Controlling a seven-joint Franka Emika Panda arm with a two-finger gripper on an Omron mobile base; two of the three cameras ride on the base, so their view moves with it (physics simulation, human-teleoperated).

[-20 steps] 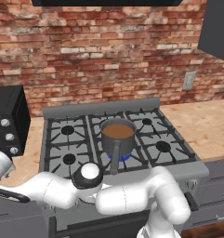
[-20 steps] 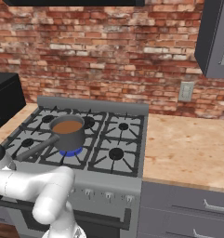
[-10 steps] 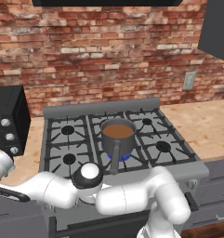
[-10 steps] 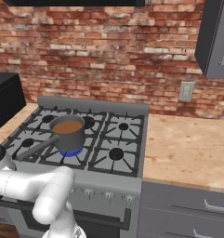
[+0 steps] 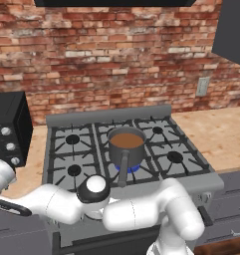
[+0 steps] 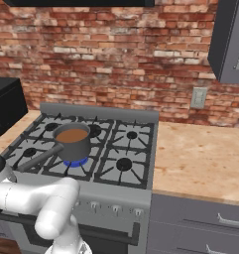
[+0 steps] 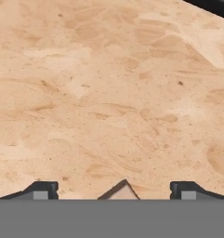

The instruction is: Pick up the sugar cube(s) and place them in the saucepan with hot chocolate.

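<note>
Nothing has moved on the stove (image 5: 156, 114); the saucepan (image 5: 126, 146) stays on its burner. Over the wooden counter (image 7: 108, 93), the gripper (image 7: 114, 194) stands wide open, empty, around a sugar cube (image 7: 120, 191). It should lower squarely, then close gently.

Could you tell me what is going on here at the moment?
The robot arm reaches down to the wooden counter left of the stove. Its open gripper straddles a sugar cube, not yet gripped. The saucepan with hot chocolate waits on a lit burner, handle toward the robot.
</note>
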